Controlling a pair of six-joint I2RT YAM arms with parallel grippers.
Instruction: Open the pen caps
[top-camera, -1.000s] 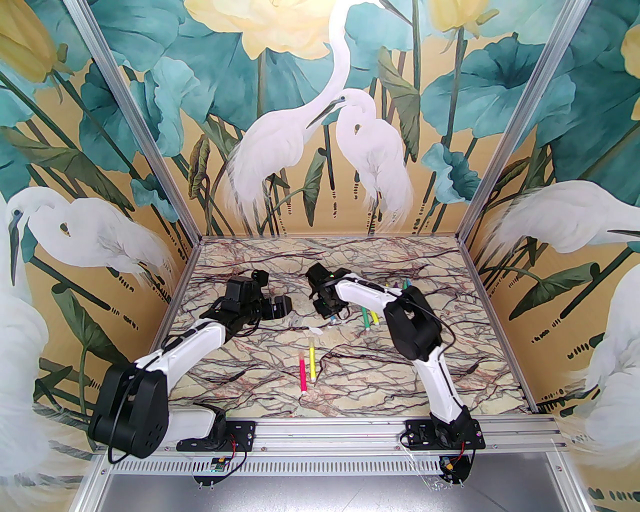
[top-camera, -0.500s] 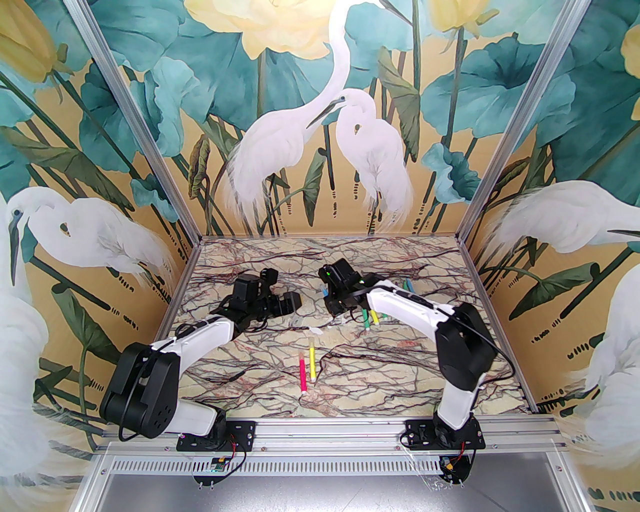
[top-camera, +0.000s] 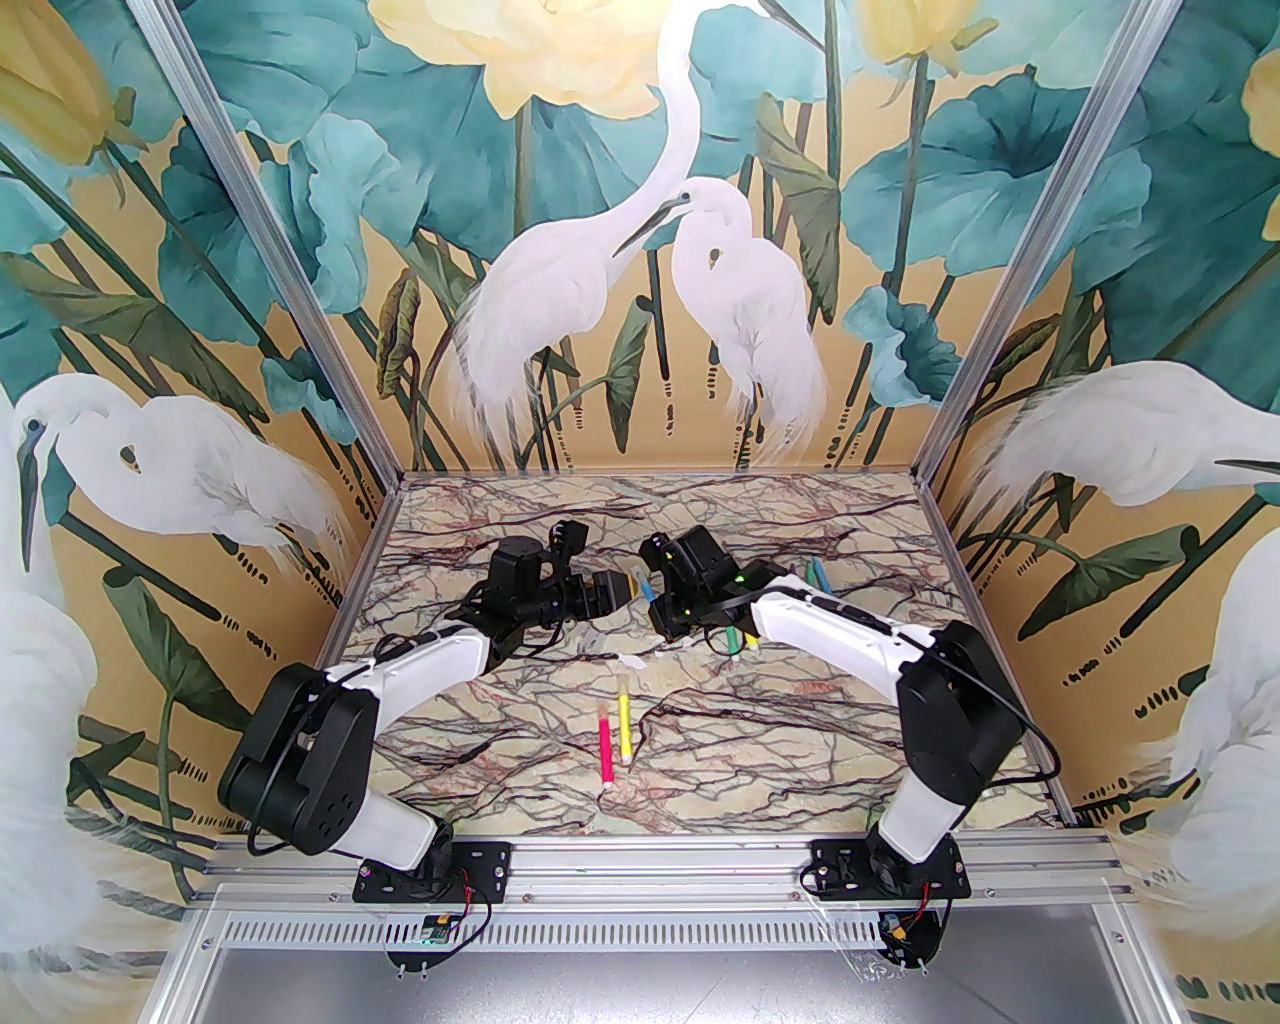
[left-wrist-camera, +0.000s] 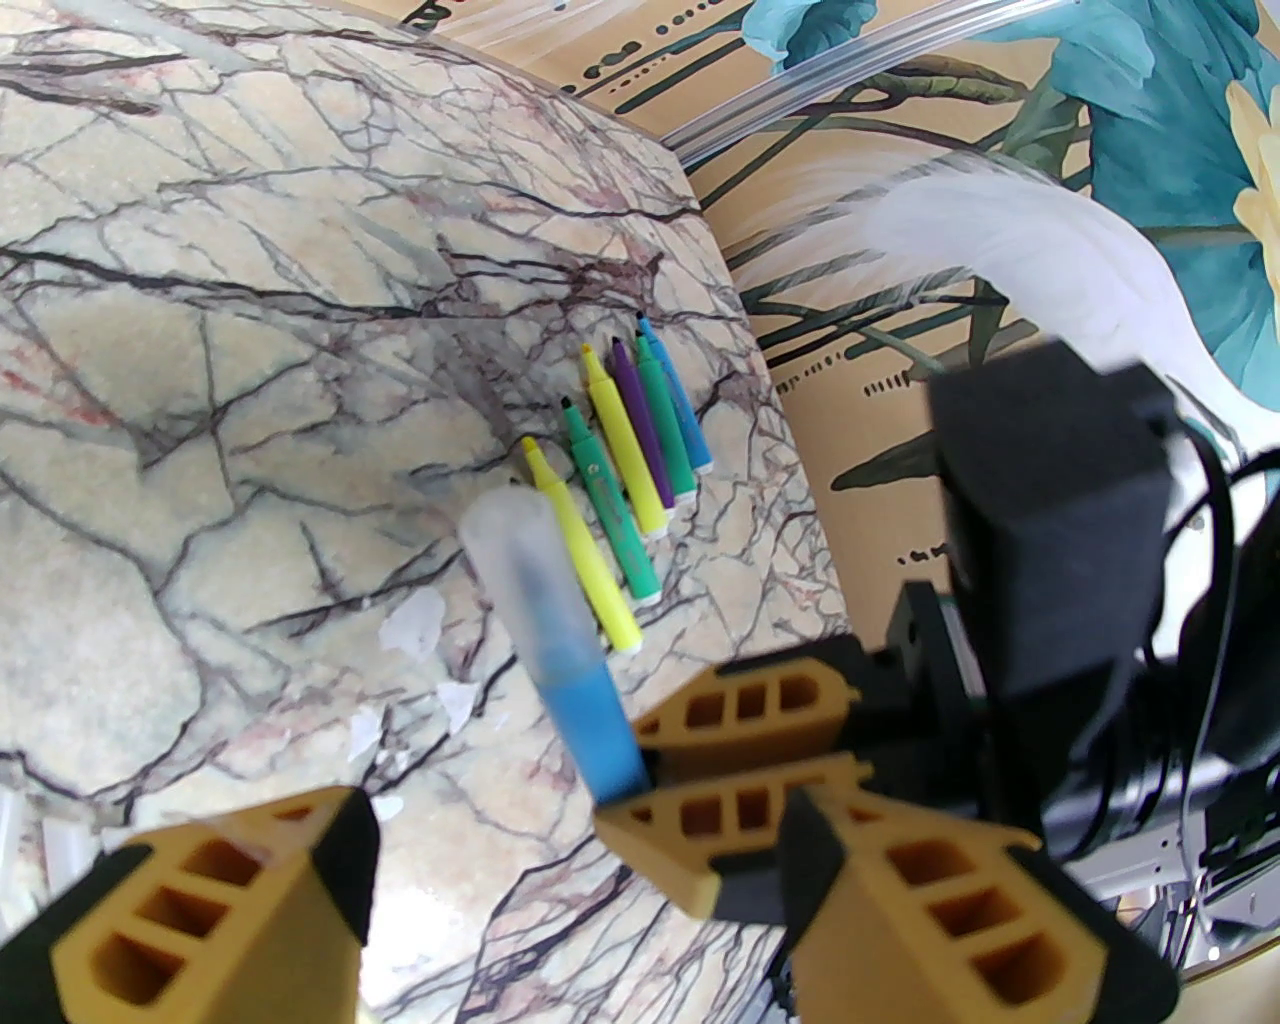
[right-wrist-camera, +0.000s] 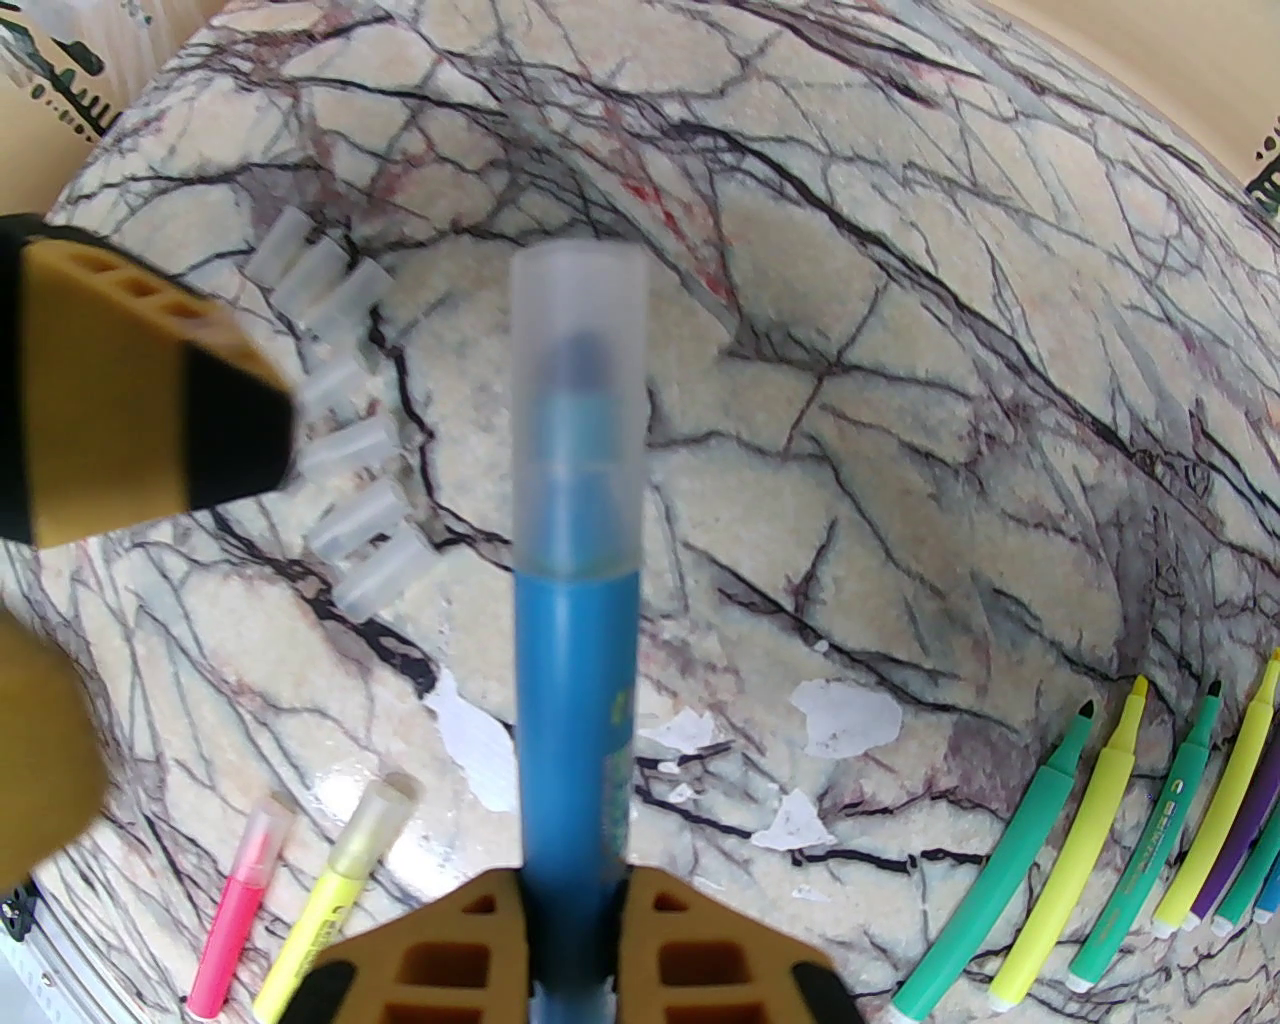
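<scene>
Our right gripper is clamped on the barrel of a blue pen, held above the table with its translucent cap on and pointing left. Our left gripper is spread wide with nothing in it, just short of that cap. Loose pen caps lie in a row on the marble beneath it.
</scene>
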